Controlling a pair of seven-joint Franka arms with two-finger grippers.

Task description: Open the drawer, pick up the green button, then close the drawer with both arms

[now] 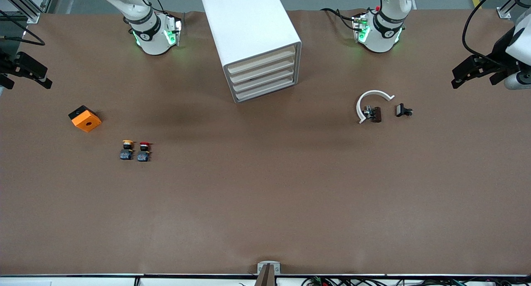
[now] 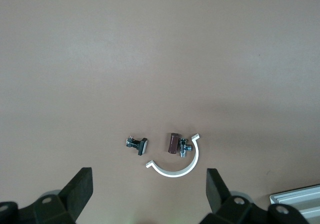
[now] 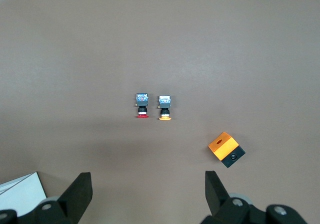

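The white cabinet (image 1: 249,33) stands at the middle of the table near the arms' bases. Its four cream-fronted drawers (image 1: 262,76) are all shut and look alike. The green-capped button is hidden. My left gripper (image 1: 477,74) hangs open high over the left arm's end of the table. In the left wrist view the left gripper (image 2: 149,186) holds nothing and looks down on small hardware. My right gripper (image 1: 23,76) hangs open over the right arm's end. In the right wrist view the right gripper (image 3: 147,186) is likewise empty.
A yellow-capped button (image 1: 127,150) and a red-capped button (image 1: 144,151) lie side by side near an orange box (image 1: 85,118). Toward the left arm's end lie a white curved clamp (image 1: 375,92), a brown part (image 1: 375,114) and a black bolt (image 1: 403,110).
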